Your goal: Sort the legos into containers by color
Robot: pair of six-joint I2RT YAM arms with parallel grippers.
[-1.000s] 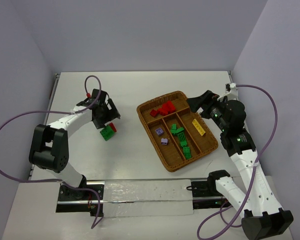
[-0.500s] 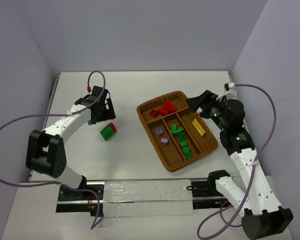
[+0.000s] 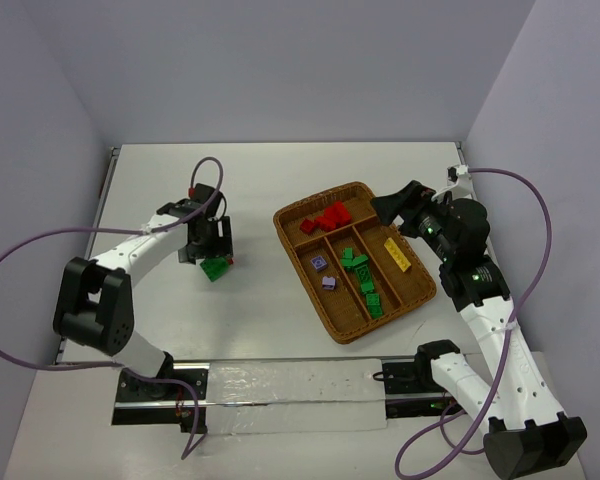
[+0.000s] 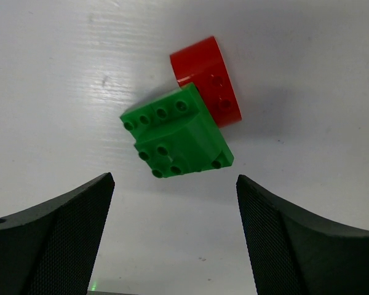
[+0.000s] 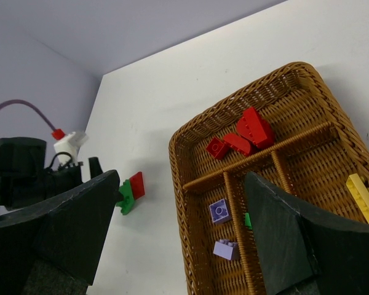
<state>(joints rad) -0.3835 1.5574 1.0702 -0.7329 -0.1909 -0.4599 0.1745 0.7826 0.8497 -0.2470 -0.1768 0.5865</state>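
A green lego point(image 4: 175, 132) joined to a red lego point(image 4: 206, 80) lies on the white table left of the tray; the clump also shows in the top view point(image 3: 217, 267) and the right wrist view point(image 5: 130, 190). My left gripper point(image 3: 208, 250) is open and empty just above the clump, fingers point(image 4: 61, 227) on either side below it in the wrist view. The wicker tray point(image 3: 307, 280) holds red legos point(image 3: 327, 217) in the crosswise section, and purple point(image 3: 320, 263), green point(image 3: 363, 275) and yellow point(image 3: 398, 253) legos in its long slots. My right gripper point(image 3: 390, 205) is open and empty above the tray's far right corner.
The tray's rim point(image 5: 178, 203) stands raised above the table. The table's left edge point(image 3: 108, 200) lies beyond the left arm. Purple cables loop from both arms. A metal rail point(image 3: 280, 385) runs along the near edge.
My left gripper has turned and moved nearer, over the green and red clump. The clump, the tray and the right arm have not moved.
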